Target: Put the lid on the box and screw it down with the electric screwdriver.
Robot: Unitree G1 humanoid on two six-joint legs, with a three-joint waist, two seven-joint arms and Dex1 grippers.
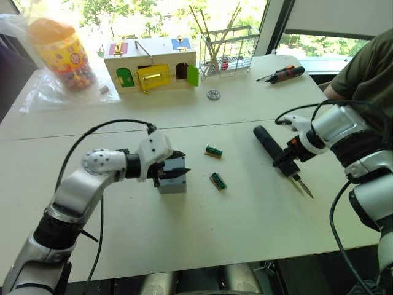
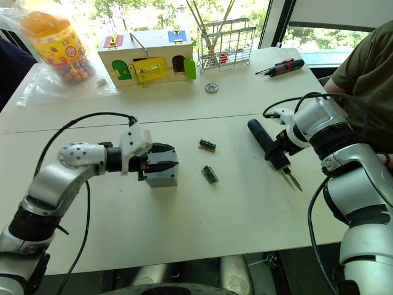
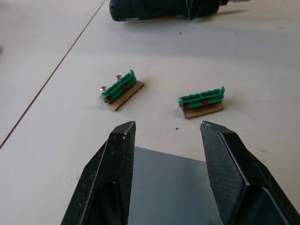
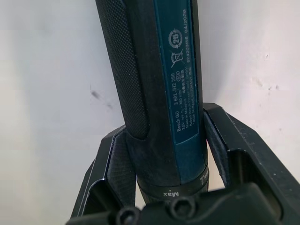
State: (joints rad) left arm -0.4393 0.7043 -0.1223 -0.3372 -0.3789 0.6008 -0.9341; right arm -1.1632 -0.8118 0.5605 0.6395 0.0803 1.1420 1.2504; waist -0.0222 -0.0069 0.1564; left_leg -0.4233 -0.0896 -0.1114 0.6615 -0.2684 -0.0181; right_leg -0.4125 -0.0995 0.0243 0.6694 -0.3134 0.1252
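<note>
White desk (image 1: 202,246) fills the left eye view, with windows and green foliage beyond its far edge. The left claw (image 1: 177,173) sits over the box (image 1: 172,183) near the desk's middle, its two black fingers apart and reaching across the box's top. Whether the lid is on the box cannot be made out under the fingers. Two small green connector strips (image 1: 214,151) lie just to the right of the box. Further right, the right claw (image 1: 286,161) is clamped on the electric screwdriver (image 1: 268,141), which is just off the desk with its metal bit toward the near edge. At the far side stand a colourful wooden latch box (image 1: 151,69), a wire rack (image 1: 228,54), a jar of sweets (image 1: 61,50) in clear plastic and a black-and-orange hand screwdriver (image 1: 283,74). A person's green sleeve (image 1: 365,74) is cut off at the right edge.

From the left wrist, both fingers (image 3: 112,173) stand spread above a flat grey surface of the box, the connector strips ahead of them on brown backing.

From the right wrist, the fingers (image 4: 222,145) grip the screwdriver's barrel; its blue label reads "Bosch GO" with "04/2026", and "Max" is printed on the collar. Smaller print is illegible.
</note>
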